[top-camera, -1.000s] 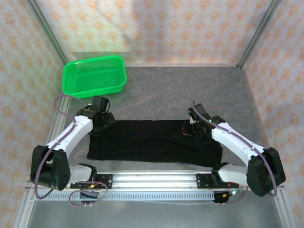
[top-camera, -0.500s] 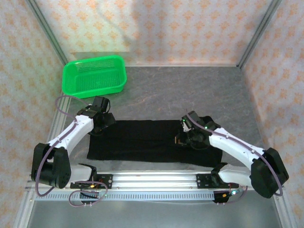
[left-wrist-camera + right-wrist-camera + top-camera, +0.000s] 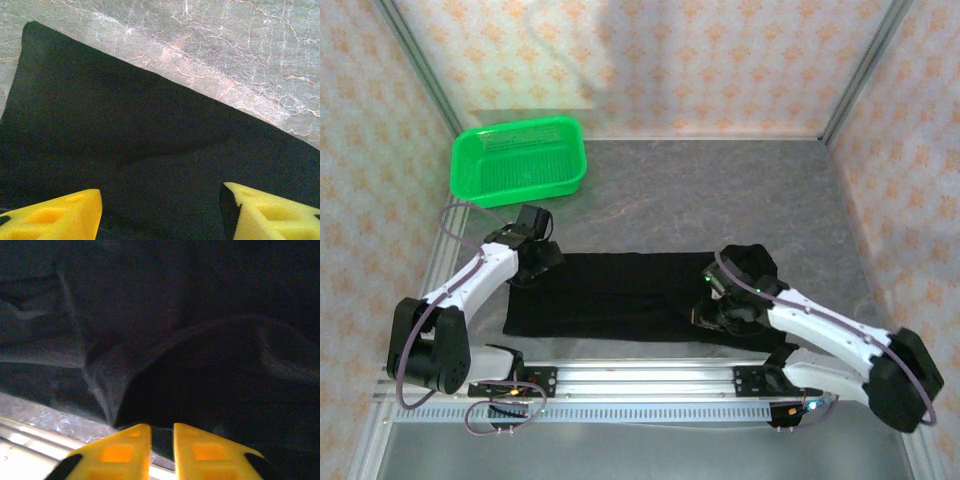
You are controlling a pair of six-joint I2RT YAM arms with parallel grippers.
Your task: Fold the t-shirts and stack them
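your right hand (image 3: 161, 432) slid toward 6 o'clock over the t-shirt (image 3: 620, 295), fingers barely parted, can't tell if gripping; left hand (image 3: 160, 200) spread.

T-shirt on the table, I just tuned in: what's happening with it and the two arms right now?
A black t-shirt lies spread in a wide flat band across the near part of the table. The left end effector hovers over its far left corner with fingers wide apart, gripping nothing. The right end effector is low over the rumpled near right part, fingers almost together; whether they pinch cloth is unclear. The green basket sits at the far left, apart from the shirt.
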